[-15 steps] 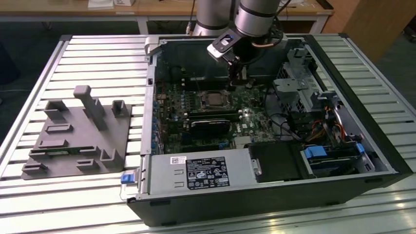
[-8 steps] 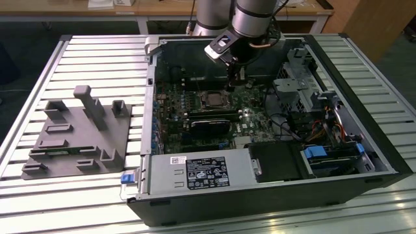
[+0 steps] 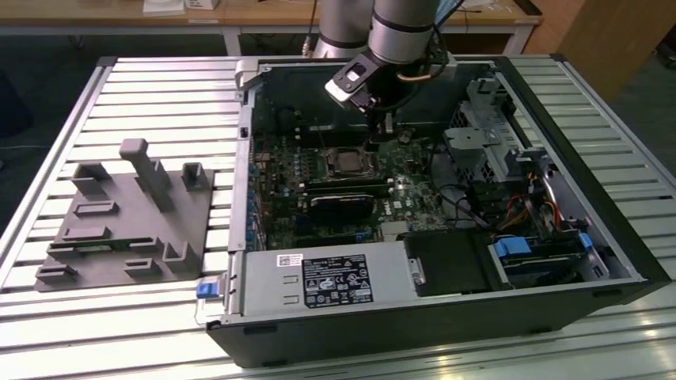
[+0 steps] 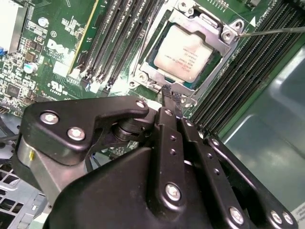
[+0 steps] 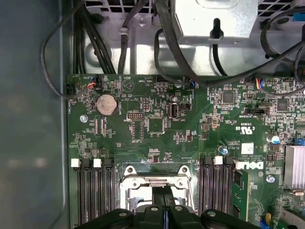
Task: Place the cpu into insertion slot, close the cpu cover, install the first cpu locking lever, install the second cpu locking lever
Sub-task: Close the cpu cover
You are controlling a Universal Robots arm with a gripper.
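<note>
cpu (image 4: 183, 52) sits in the insertion slot (image 4: 142, 76), toward the far side of the motherboard (image 5: 143, 124) inside the open pc case (image 3: 423, 324) on the table (image 3: 158, 87). cpu cover (image 4: 212, 28) lies down over it, grey face showing through the window. steps one and two look done. a thin locking lever (image 4: 274, 31) juts past the socket corner, apparently unlatched, so both levers remain. gripper (image 4: 167, 93) hovers at the socket's edge, jaws closed together, nothing clearly pinched.

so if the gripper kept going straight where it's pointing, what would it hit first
Probably the near edge of the cpu cover, just short of the cpu under its window. The gripper points at that edge in the second wrist view, though depth is unclear.
</note>
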